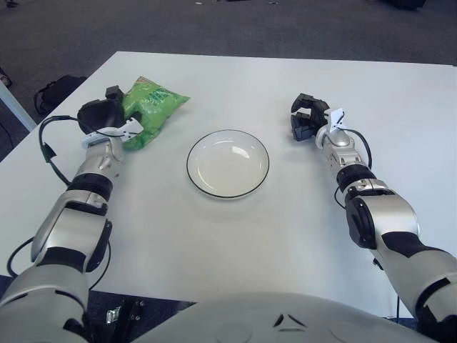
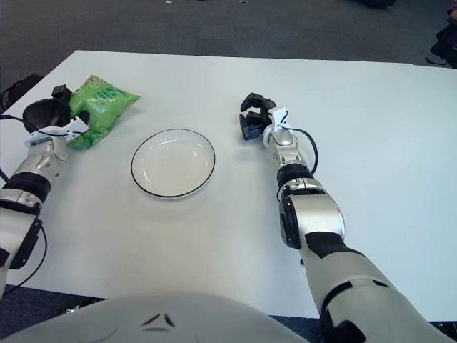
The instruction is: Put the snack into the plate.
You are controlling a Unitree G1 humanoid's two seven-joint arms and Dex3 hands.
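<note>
snack [image 1: 147,111]: bright green bag, some white print
plate [image 1: 228,163]: white, thin black rim
surface [image 1: 235,236]: plain white
hands: black
arms: silver and black
floor: dark grey

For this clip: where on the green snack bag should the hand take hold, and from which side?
Probably the near-left end of the green snack bag, approached from the robot's left. The bag lies flat and slanted on the table, and that end already sits at the left hand. The plate lies to its right. The right hand shows right of the plate.
</note>
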